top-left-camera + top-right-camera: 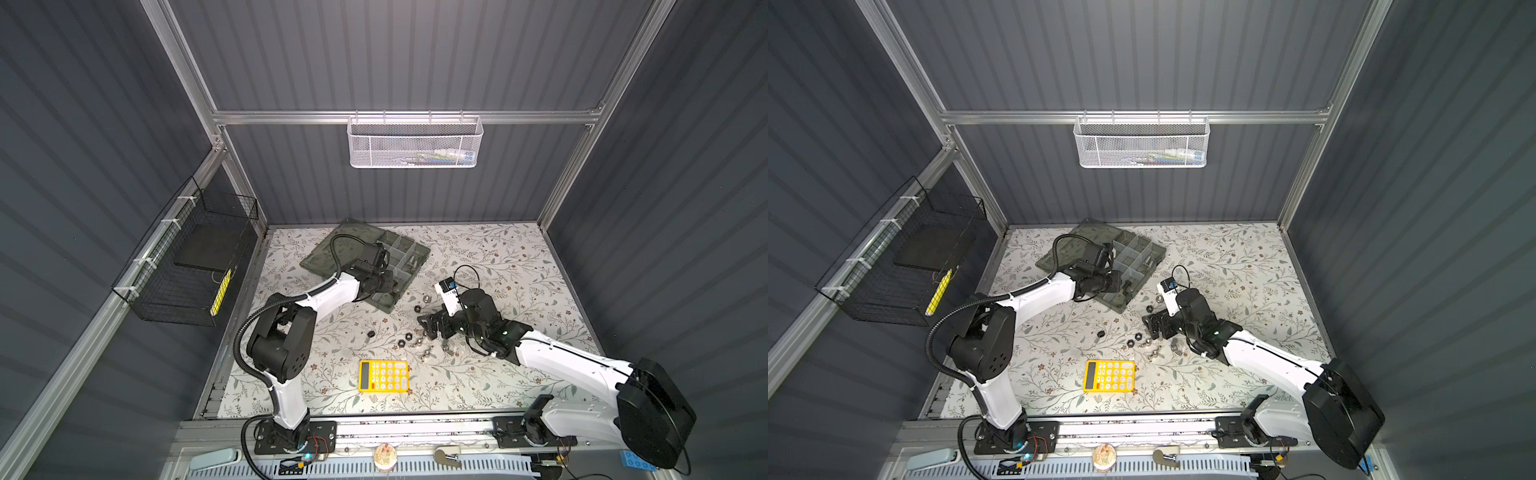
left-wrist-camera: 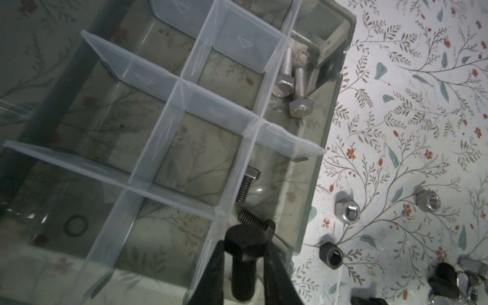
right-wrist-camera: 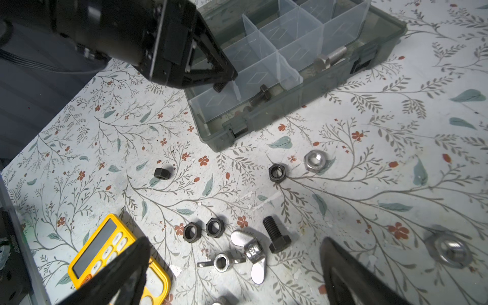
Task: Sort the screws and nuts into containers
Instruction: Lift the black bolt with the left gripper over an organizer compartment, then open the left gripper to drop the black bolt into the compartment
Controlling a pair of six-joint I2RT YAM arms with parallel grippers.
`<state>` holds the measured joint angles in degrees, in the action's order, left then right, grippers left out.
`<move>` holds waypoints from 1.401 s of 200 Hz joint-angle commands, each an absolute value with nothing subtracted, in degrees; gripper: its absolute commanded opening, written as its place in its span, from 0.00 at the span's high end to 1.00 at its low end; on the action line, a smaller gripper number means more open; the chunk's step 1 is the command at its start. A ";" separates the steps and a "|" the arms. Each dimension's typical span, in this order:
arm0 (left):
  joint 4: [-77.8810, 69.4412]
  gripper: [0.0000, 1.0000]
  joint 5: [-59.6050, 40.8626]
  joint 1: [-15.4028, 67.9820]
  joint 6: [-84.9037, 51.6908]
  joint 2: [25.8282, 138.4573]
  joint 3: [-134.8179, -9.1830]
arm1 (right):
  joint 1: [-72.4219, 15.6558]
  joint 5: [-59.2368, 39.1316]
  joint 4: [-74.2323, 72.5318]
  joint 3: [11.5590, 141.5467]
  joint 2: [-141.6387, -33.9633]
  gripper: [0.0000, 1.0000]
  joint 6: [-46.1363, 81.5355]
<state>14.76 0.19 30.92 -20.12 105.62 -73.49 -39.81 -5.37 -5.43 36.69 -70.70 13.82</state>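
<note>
Black screw [image 2: 241, 274] pinched between the left gripper [image 2: 244, 240] jaws, over a divider at the end of the organiser box [image 3: 266, 116]; cannot tell which compartment. Second black screw [image 2: 254, 219] lies in the box just under it. Silver screws [image 2: 299, 89] sit further along the same outer row of the box. Right gripper [image 3: 235, 243] has its jaws spread wide and holds nothing. It hangs outside the box over black nuts [image 3: 192, 232], wing nuts [image 3: 253, 253] and a loose black screw [image 3: 276, 235]. Calculator [image 3: 113, 253] lies farther from the box.

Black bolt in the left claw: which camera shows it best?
Left wrist view: the black bolt looms large, clamped in the left gripper. The right wrist view shows only its tip; in both top views it is too small.
</note>
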 commanded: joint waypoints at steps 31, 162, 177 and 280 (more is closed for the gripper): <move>12.23 0.77 -1.84 31.06 -20.07 105.89 -71.71 | -40.08 -5.91 -3.96 38.95 -72.08 0.01 13.49; 9.49 0.68 -3.25 31.15 -20.67 106.90 -67.85 | -39.68 -5.92 -3.79 38.83 -71.96 0.01 14.04; 9.58 0.66 -3.47 31.20 -20.57 106.39 -67.94 | -39.56 -5.93 -3.85 38.83 -72.10 0.01 14.25; 10.20 0.40 -3.30 33.38 -19.80 95.06 -65.98 | -39.34 -2.46 -1.94 39.62 -72.77 0.01 16.16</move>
